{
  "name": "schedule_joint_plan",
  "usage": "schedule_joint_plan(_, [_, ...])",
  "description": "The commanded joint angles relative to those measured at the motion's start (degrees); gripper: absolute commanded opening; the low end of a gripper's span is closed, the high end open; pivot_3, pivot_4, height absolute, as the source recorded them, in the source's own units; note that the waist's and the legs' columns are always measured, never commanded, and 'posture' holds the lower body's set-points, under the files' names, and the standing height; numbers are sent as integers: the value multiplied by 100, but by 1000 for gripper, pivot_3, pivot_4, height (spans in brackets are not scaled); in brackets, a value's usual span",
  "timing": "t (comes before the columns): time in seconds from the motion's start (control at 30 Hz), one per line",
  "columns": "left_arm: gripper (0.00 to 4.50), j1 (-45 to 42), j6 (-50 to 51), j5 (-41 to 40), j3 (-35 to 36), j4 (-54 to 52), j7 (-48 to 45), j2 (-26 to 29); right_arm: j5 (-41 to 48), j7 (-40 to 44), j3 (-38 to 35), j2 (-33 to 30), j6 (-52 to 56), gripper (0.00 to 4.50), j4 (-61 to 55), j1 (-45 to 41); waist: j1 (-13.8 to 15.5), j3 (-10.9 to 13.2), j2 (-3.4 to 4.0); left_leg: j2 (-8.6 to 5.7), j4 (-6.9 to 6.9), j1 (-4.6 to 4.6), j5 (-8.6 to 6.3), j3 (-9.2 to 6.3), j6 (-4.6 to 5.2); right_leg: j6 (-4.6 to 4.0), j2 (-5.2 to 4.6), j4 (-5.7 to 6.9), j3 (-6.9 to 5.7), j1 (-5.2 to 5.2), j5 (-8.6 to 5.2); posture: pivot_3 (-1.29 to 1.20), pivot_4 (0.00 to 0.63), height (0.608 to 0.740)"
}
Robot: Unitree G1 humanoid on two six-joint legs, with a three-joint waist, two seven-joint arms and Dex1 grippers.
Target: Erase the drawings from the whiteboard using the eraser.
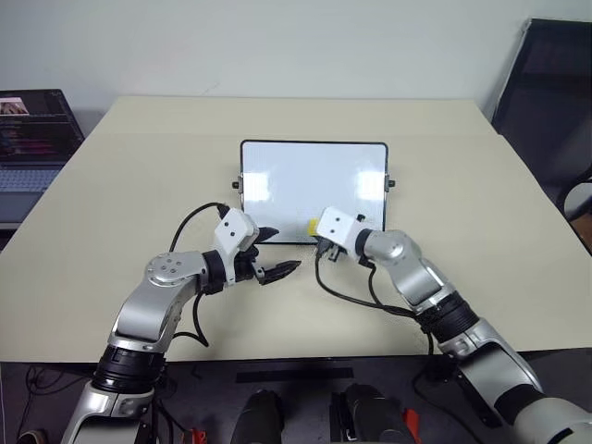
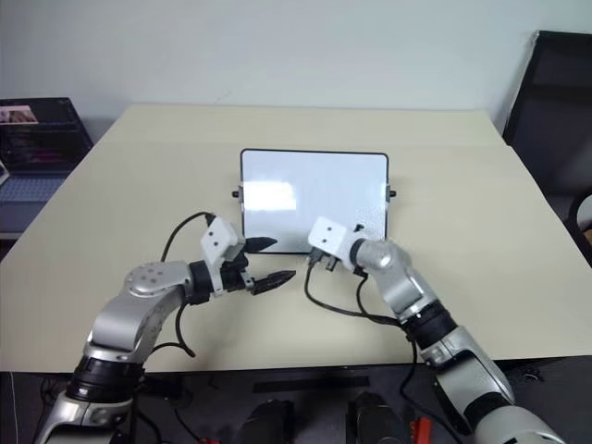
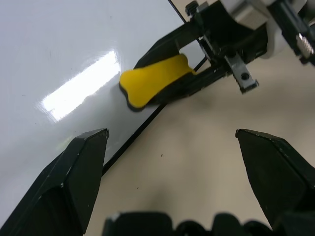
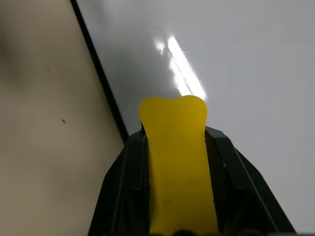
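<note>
The whiteboard (image 1: 305, 176) stands in the middle of the beige table, glossy white with glare patches. The drawings are out of view; the surface I see looks plain white. My right gripper (image 1: 317, 239) is shut on the yellow eraser (image 4: 177, 147), whose tip rests on the board just inside its near black frame edge. The eraser (image 3: 152, 81) also appears in the left wrist view, clamped between the right gripper's black fingers (image 3: 167, 42). My left gripper (image 1: 285, 248) hovers open over the table just before the board's near edge, left of the eraser, with nothing in it.
The table (image 1: 139, 185) is bare around the board. A laptop (image 1: 32, 139) stands on a surface off the table's left side. A black chair (image 1: 546, 102) stands at the far right. Black cables (image 1: 351, 298) hang from both wrists.
</note>
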Motion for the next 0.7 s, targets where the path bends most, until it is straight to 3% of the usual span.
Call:
schedule_joint_plan(0.03, [4500, 48, -42, -68, 48, -220, -26, 77, -108, -73, -95, -29, -35, 1140, 104, -148, -2, 0, 0, 0, 0, 0, 0, 0, 0, 0, 0, 0, 1, 0, 0, 0, 150, 740])
schedule_joint_plan(0.37, [4500, 75, -84, -60, 56, -182, -70, 88, -329, -129, -292, -957, -228, 1140, -234, 353, 122, -1, -1, -6, 3, 0, 0, 0, 0, 1, -4, -6, -1, 5, -1, 0, 150, 740])
schedule_joint_plan(0.7, [4500, -126, 24, -126, -10, -179, -159, 66, 90, -215, -841, -913, 173, 1126, -1440, 678, 140, 0, -2, -4, 0, -6, 0, 1, 0, 1, -2, -11, 0, 1, -1, 0, 150, 740])
